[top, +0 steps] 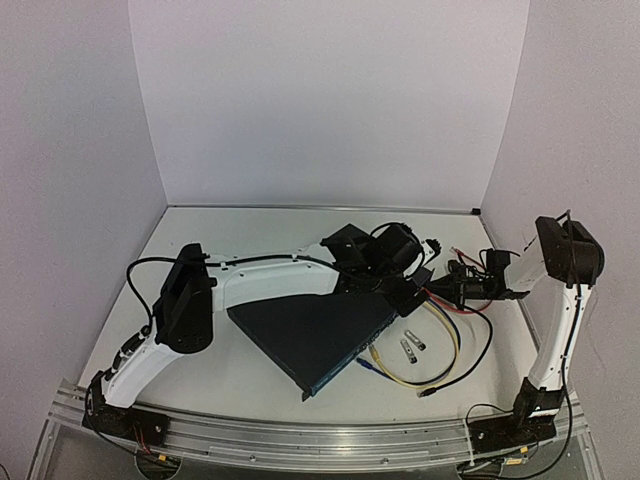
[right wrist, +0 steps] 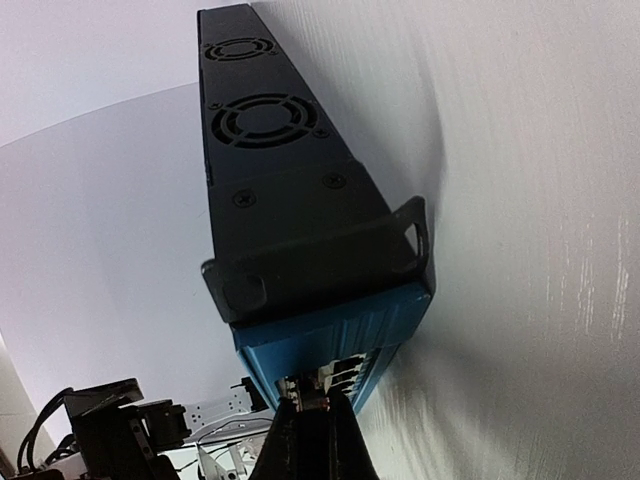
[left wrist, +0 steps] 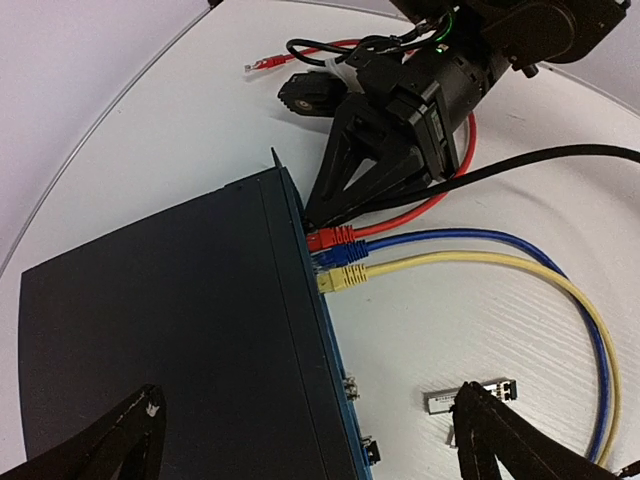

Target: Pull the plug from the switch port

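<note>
Seen from above, the switch (top: 300, 335), a large flat dark navy-black metal box, lies on the white counter (top: 230, 385) near its middle, in front of both arm bases. Its long axis runs on a diagonal from near-centre up toward far right. Its long narrow socket face follows that line and looks out to the near right. A pair of small silver metal modules (top: 408, 349) lies just beside that face. The white left arm (top: 185, 305) reaches over the box, and the white right arm (top: 560, 300) comes in from the right toward its far right corner.

In the left wrist view, the left gripper (left wrist: 308, 400) hangs above the switch with its fingers spread wide, holding nothing. Three plugs sit side by side in the socket face: a red plastic plug (left wrist: 332, 237), a blue plastic plug (left wrist: 343, 254) and a yellow plastic plug (left wrist: 343, 279). Each has its own cable trailing away to the right: a red cable (left wrist: 420, 210), a blue cable (left wrist: 460, 235) and a yellow cable (left wrist: 480, 258). The black right gripper (left wrist: 312, 218) has its fingers closed to a point right at the red plug.

The right wrist view looks along the switch from its end, over two round fan grilles (right wrist: 262, 118) and a black mounting ear (right wrist: 412, 238). The closed fingers meet at the blue socket face beside a reddish patch. Whether the plug is actually pinched cannot be told.
</note>
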`<state>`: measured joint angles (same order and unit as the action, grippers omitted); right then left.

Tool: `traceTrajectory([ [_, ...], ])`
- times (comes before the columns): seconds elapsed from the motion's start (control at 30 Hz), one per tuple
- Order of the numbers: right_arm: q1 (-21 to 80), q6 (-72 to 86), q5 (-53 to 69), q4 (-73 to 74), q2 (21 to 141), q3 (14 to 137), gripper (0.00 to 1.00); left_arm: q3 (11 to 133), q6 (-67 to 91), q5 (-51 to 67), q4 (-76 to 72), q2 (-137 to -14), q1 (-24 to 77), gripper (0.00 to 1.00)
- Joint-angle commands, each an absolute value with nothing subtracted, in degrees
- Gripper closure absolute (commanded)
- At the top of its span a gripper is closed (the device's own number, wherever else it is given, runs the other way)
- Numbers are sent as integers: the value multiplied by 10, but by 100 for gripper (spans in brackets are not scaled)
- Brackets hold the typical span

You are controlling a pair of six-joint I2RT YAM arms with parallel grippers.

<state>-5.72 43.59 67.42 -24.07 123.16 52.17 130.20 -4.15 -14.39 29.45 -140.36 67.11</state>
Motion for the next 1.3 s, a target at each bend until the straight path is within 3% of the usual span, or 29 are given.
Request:
traceTrajectory([
  [0.0,-55,473,632,-217,1283,502,100,1339,-26,-88,298,-1420,640,0],
  [0.33,-42,487,631,-241,1288,500,100,1371,-34,-134,271,-1503,643,0],
  [0.97,50,496,624,-243,1317,520,100,1338,34,-190,246,-1526,597,1],
  [1.27,38,499,613,-242,1305,504,100,1313,35,-221,260,-1534,581,16],
])
